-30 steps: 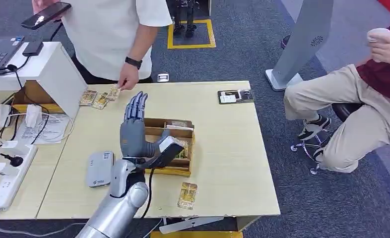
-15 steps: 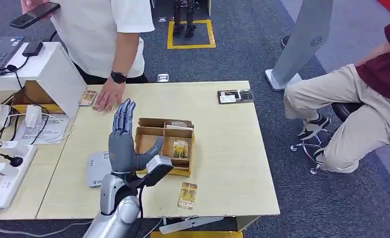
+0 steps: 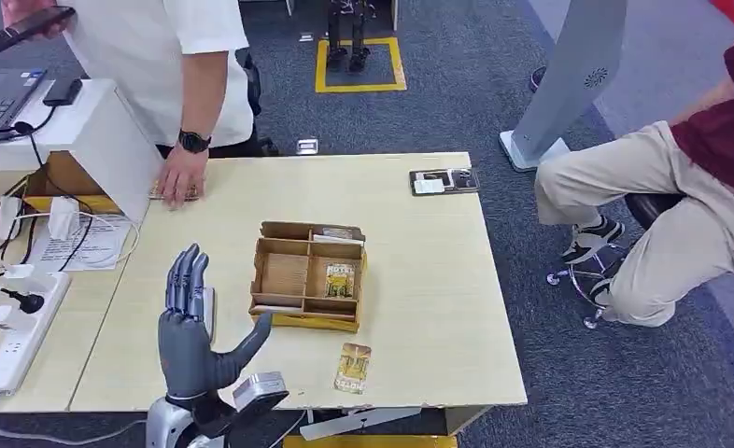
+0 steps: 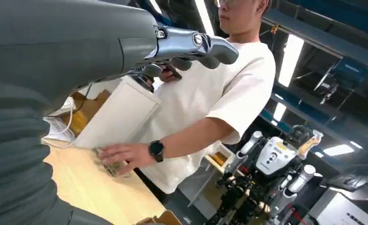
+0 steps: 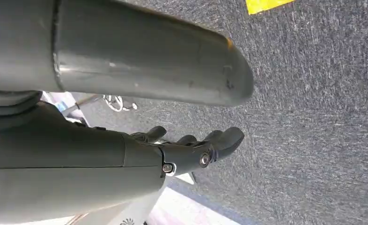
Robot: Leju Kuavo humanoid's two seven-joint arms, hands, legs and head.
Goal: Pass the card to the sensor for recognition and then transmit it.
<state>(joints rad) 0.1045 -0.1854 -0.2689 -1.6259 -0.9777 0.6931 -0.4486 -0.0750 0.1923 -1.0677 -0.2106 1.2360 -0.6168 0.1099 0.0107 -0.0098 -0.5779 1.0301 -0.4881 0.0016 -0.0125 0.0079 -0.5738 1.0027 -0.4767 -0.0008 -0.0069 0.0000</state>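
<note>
My left hand (image 3: 193,336) hovers upright over the table's near left part, fingers straight and apart, thumb out, holding nothing. It covers most of the white card sensor (image 3: 210,312), of which a thin strip shows beside the fingers. One gold card (image 3: 353,367) lies flat near the front edge, right of the hand. Another card (image 3: 341,279) sits in a compartment of the cardboard box (image 3: 289,274). In the left wrist view my fingers (image 4: 191,43) stand spread before a person. My right hand (image 5: 191,152) hangs over grey carpet, fingers loosely extended and empty.
A person in a white shirt stands behind the table, one hand (image 3: 178,183) pressing on cards at the far left edge, the other holding a phone (image 3: 22,28). A white box (image 3: 111,131), cables and a power strip (image 3: 13,341) crowd the left. A dark card holder (image 3: 444,180) lies far right. Another person sits at right.
My left arm has drawn back towards me and to the left, away from the box, empty all along. The person's hand slid the far cards leftward towards the white box.
</note>
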